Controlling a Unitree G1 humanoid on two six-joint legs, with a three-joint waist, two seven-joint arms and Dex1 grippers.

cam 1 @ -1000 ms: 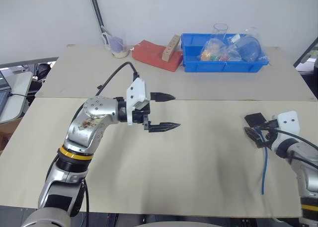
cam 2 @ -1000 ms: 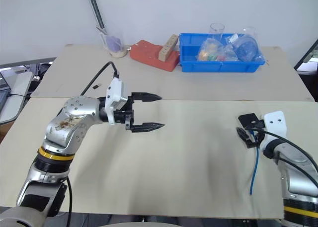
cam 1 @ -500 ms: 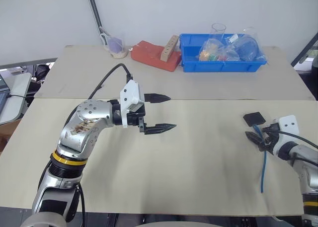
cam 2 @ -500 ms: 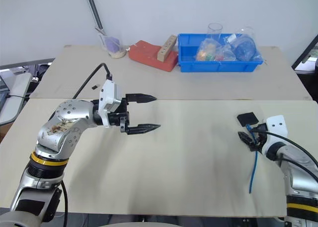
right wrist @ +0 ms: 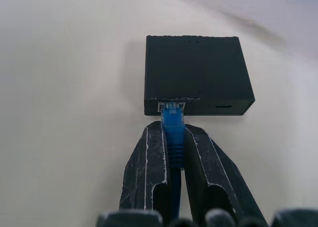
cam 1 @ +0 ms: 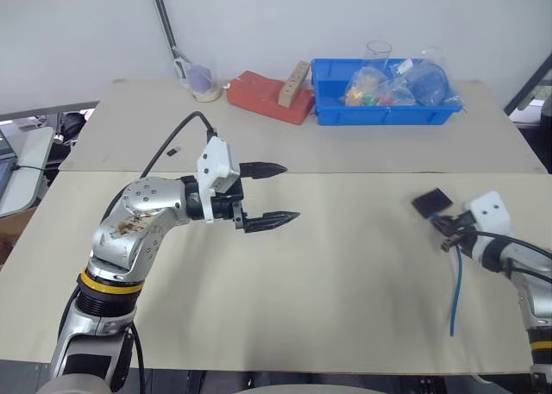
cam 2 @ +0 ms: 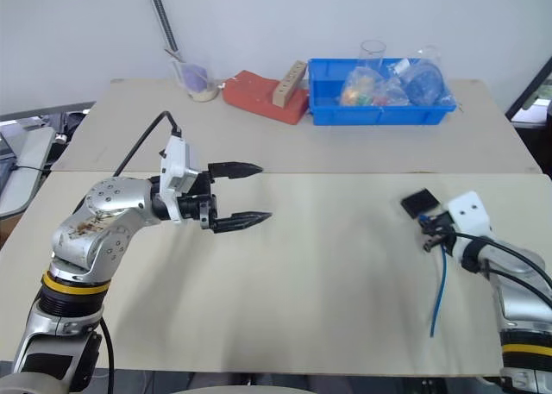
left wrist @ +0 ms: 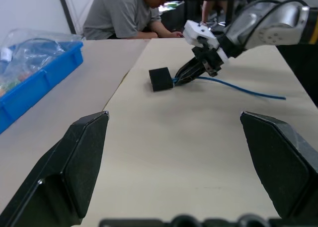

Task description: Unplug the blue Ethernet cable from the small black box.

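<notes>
Left gripper (cam 1: 282,192) hovering above the table (cam 1: 345,273) at left-centre, fingers spread wide, nothing between them. From its wrist view, a seated person (left wrist: 126,13) beyond the table's far edge. Further right, near the table's right edge, the small black box (right wrist: 197,74): flat, matte, squarish. Seen close from the right wrist: blue plug seated in the box's side port. Right gripper (right wrist: 173,142) clamped on the blue Ethernet cable (cam 1: 455,286) just behind that plug; thin cord trailing back toward the near edge.
</notes>
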